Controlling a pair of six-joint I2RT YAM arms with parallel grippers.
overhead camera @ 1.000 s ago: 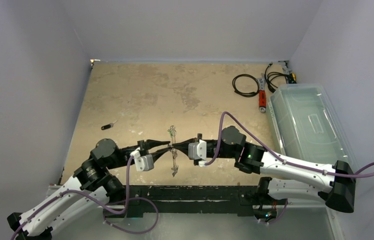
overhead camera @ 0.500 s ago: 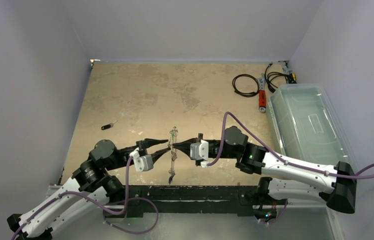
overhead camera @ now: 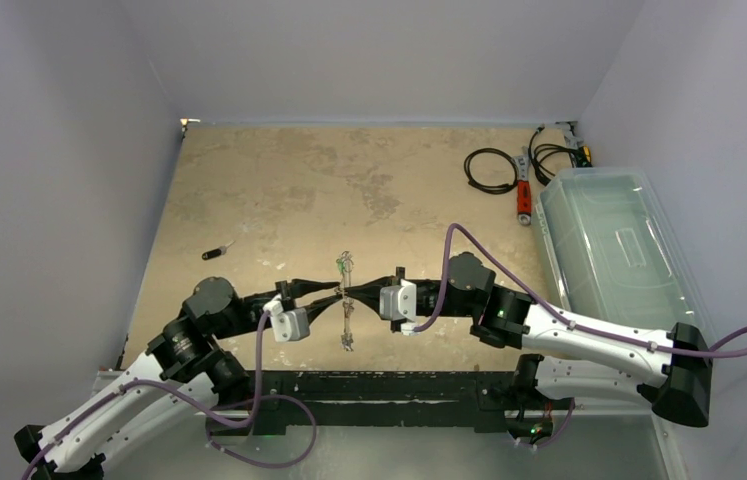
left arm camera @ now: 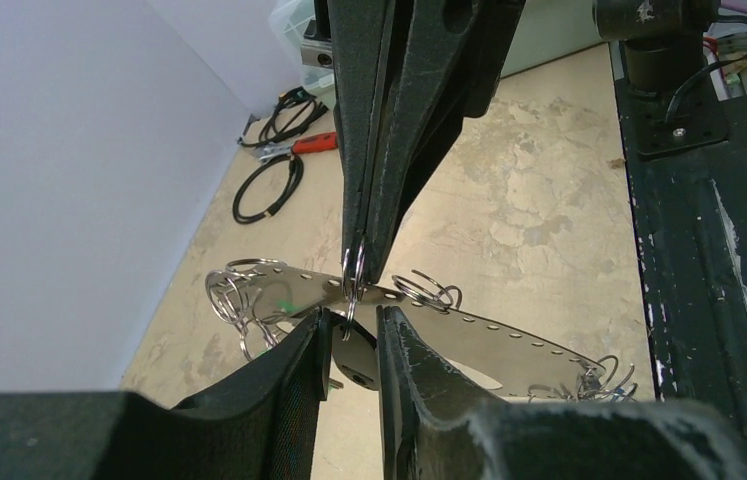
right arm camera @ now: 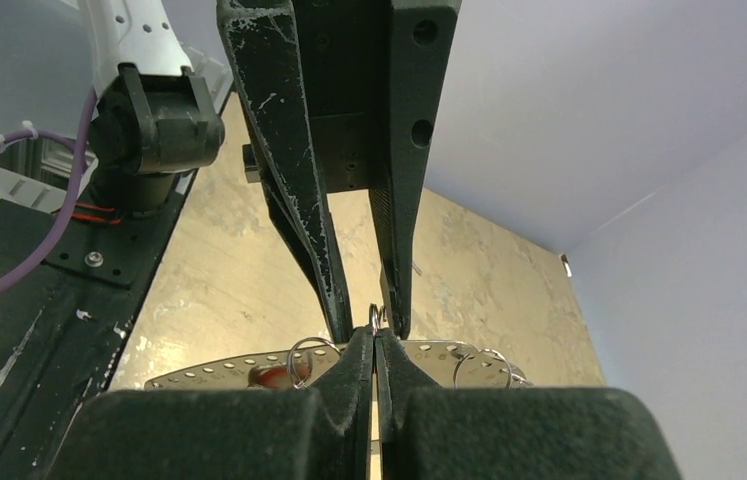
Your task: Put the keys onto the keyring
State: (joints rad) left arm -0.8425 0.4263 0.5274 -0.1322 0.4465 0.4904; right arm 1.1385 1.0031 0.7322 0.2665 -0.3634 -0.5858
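The keyring hangs on edge between my two grippers, above the near part of the table. Its flat holed crescent carries several split rings. My right gripper is shut on one split ring; the ring shows at its tips in the right wrist view. My left gripper faces it, its fingers a little open around a black key head just under that ring. A red tag hangs behind the crescent. A loose black key lies on the table at the left.
A clear plastic bin stands along the right wall. A black coiled cable and a red tool lie at the back right. A black frame rail runs along the near edge.
The lower end of the hanging keyring swung a little right and back. Both grippers stay tip to tip in almost the same place.
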